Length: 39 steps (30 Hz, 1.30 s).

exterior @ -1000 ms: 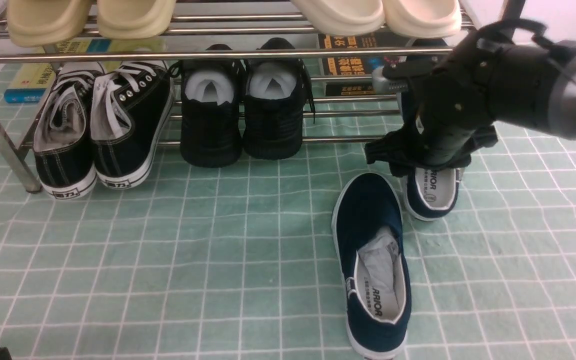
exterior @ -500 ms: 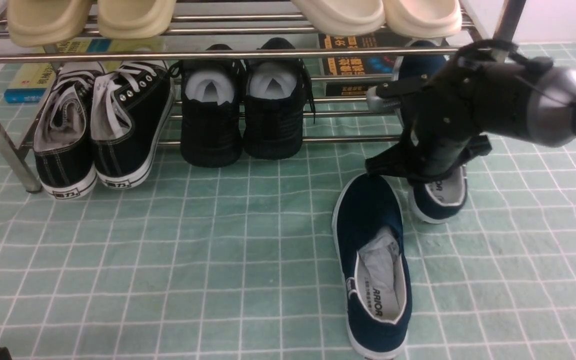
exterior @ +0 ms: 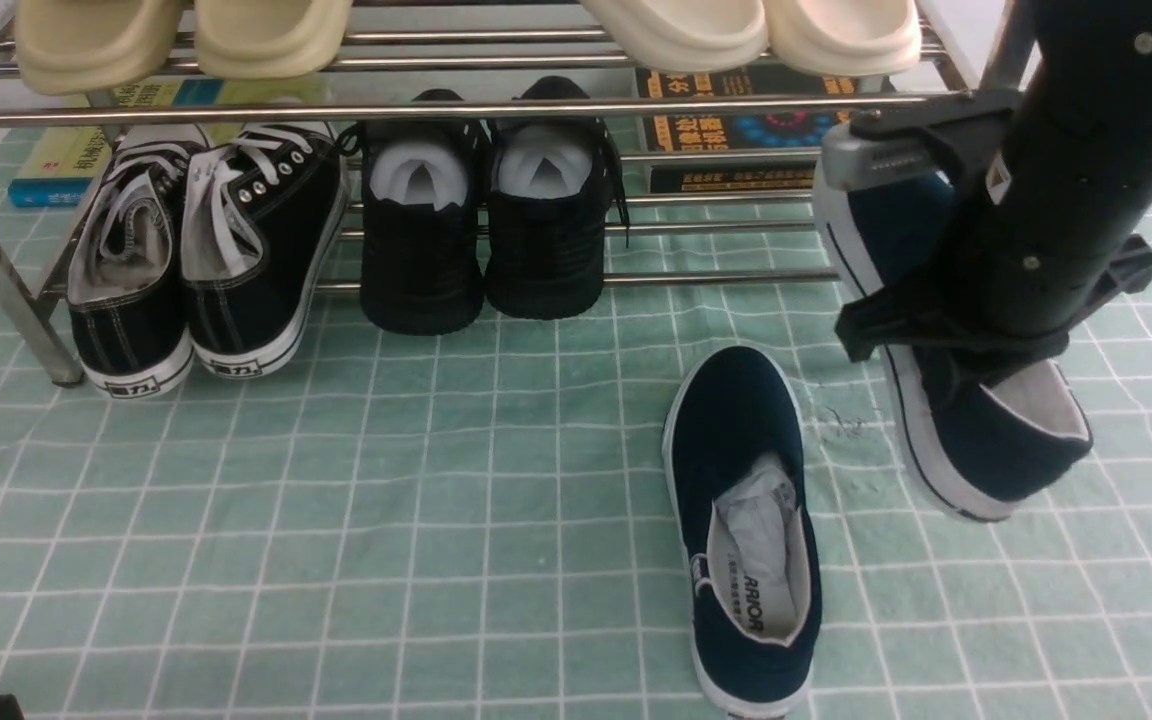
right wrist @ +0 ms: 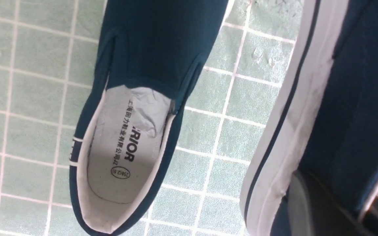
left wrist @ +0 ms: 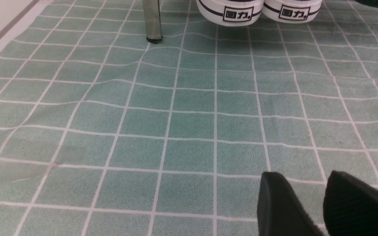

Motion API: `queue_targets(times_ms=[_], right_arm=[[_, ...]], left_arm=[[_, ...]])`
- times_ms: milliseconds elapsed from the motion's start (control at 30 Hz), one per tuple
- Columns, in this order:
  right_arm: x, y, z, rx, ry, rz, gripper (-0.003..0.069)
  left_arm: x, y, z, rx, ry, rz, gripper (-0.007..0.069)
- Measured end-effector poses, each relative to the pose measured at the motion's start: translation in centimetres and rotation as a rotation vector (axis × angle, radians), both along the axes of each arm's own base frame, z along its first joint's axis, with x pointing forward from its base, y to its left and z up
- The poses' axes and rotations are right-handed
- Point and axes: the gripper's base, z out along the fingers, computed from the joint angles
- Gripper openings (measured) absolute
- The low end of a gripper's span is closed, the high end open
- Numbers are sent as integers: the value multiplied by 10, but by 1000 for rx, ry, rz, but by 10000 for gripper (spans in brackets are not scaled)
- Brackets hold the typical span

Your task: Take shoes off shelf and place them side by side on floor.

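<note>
One navy slip-on shoe (exterior: 746, 530) (right wrist: 133, 108) lies flat on the pale green gridded floor (exterior: 386, 500), its heel toward me and paper stuffing inside. To its right the second navy shoe (exterior: 976, 450) (right wrist: 349, 98) hangs tilted above the floor, toe up toward the shelf (exterior: 436, 108). My right gripper (exterior: 976, 370) (right wrist: 343, 203) is shut on that shoe's side wall near the opening. My left gripper (left wrist: 305, 183) hovers low over bare floor at the near left, open, with nothing between its fingers.
On the lower tier stand black lace-up sneakers (exterior: 206, 250) (left wrist: 230, 11) and all-black shoes (exterior: 486, 220). Beige slippers (exterior: 186, 40) and cream slippers (exterior: 756, 30) sit on the upper tier, with books (exterior: 726, 130) behind. A shelf leg (left wrist: 152, 23) stands at the left.
My right gripper closed on the second navy shoe at the shelf's front edge, then lifted it up and to the right. The shoe on the floor has not moved.
</note>
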Motion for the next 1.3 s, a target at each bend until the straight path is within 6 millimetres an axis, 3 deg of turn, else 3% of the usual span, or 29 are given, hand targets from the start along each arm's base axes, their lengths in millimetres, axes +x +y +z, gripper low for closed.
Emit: queue_targets(times_ms=[67,433,733,867,1167,1300], right_arm=[[-1,0,-3,3,8,2,15],[-23,-8,-66,-52,193,-38,15],[-17,-5,-78,16,102,-94,17],[-15,-3,-84,22,115,-103,20],[-2,6,-116,28,166,-161,25],[-2,8,-119,46,175,-178,27]], left_arm=[[0,0,0,0,0,0,241],[0,0,0,0,0,0,241],[0,0,0,0,0,0,241],[0,0,0,0,0,0,241],[0,0,0,0,0,0,241],[0,0,0,0,0,0,241]])
